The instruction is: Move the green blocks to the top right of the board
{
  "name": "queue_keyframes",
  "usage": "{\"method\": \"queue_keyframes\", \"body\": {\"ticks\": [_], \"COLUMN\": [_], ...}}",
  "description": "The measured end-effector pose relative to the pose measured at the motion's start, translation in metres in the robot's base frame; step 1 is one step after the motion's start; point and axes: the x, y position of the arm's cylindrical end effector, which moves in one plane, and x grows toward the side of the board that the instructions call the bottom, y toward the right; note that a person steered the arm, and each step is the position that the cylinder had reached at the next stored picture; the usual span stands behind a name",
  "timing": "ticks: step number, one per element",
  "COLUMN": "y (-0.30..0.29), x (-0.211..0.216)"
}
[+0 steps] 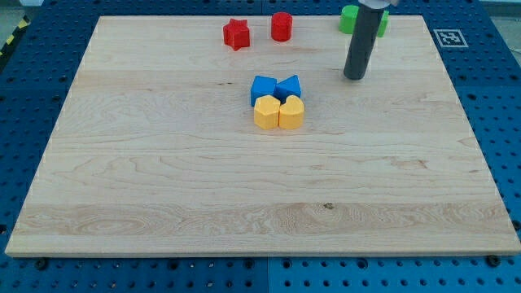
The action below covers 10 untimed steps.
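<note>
A green block (pixel 349 19) lies at the view's top right of the wooden board (pixel 163 179), partly hidden behind my rod; its shape cannot be made out. A sliver of green also shows on the rod's right side (pixel 383 21); I cannot tell if it is a second block. My tip (pixel 355 76) rests on the board just below the green, towards the view's bottom, apart from it.
A red star block (pixel 236 33) and a red cylinder block (pixel 282 26) sit at the view's top centre. Two blue blocks (pixel 263 87) (pixel 289 85) and two yellow blocks (pixel 266 112) (pixel 291 112) cluster in the middle, left of my tip. A fiducial tag (pixel 450 37) lies off the board's top right corner.
</note>
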Motion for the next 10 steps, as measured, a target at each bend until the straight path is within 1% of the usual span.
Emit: {"method": "queue_keyframes", "body": {"ticks": [1, 3, 4, 5, 6, 7, 9, 10], "y": [0.011, -0.027, -0.035, -0.030, 0.022, 0.038, 0.043, 0.043], "x": [-0.037, -0.123, -0.145, -0.146, -0.147, -0.147, -0.146, -0.127]}}
